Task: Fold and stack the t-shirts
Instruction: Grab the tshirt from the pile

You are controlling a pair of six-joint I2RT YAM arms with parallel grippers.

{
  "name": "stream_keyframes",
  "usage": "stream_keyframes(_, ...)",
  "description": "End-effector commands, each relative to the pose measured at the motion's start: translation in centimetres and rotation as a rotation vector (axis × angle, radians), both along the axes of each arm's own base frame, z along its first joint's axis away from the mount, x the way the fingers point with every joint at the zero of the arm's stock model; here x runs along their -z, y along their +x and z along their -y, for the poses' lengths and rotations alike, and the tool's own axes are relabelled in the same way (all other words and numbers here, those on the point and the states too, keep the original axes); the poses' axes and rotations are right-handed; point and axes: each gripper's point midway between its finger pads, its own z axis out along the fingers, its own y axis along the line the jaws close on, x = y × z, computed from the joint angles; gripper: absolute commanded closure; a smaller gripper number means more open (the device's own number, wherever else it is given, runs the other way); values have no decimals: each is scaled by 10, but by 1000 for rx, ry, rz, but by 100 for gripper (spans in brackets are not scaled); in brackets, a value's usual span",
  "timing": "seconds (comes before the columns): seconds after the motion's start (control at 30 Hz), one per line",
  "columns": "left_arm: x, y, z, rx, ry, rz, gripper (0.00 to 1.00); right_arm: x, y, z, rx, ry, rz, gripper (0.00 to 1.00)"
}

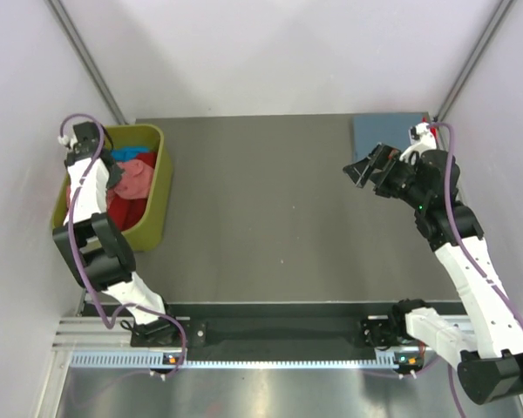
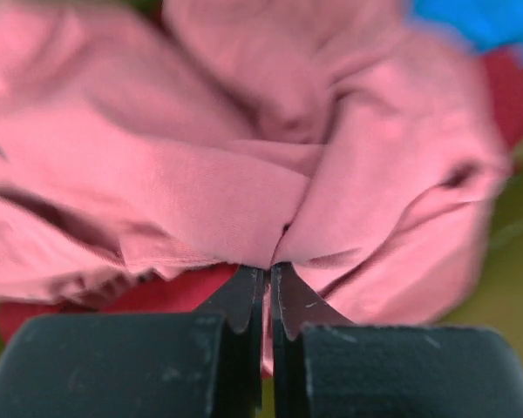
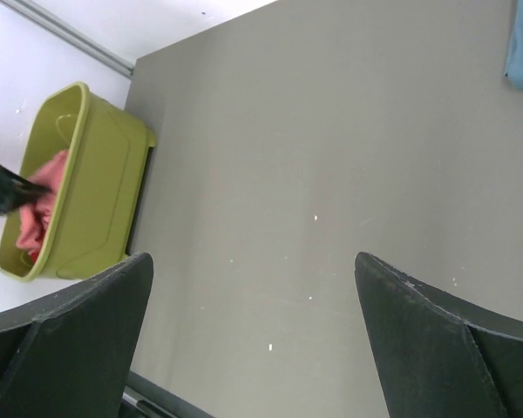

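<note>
Grey desk (image 1: 270, 218) is carrying an olive-green bin (image 1: 157, 205) at its left edge. Inside, a salmon-pink t-shirt (image 2: 244, 174) is lying bunched over a red t-shirt (image 2: 170, 294), beside a bright blue t-shirt (image 2: 479, 17). The left fingers (image 2: 242, 300) are pinching a fold of the salmon-pink t-shirt. The right fingers (image 3: 70, 340) are hanging wide apart, holding nothing, near a grey-blue t-shirt (image 1: 385, 135) lying flat at the far right corner.

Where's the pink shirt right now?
The pink shirt lies in the green bin at the left edge of the table in the top view, over a red shirt, with the left gripper pinching it.
</note>
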Motion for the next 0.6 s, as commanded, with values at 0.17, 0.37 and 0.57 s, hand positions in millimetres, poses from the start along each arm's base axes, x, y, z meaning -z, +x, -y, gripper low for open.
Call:
stream_keyframes(0.17,-199,48,24,172,135,475,100,-31,8,-4,7,44,70,0)
stream_keyframes(0.37,-329,52,70,343,138,861,100,-29,10,-2,28,45,50,0)
stream_keyframes(0.57,-470,40,156,616,-85,1407,100,-38,12,6,70,29,29,0)
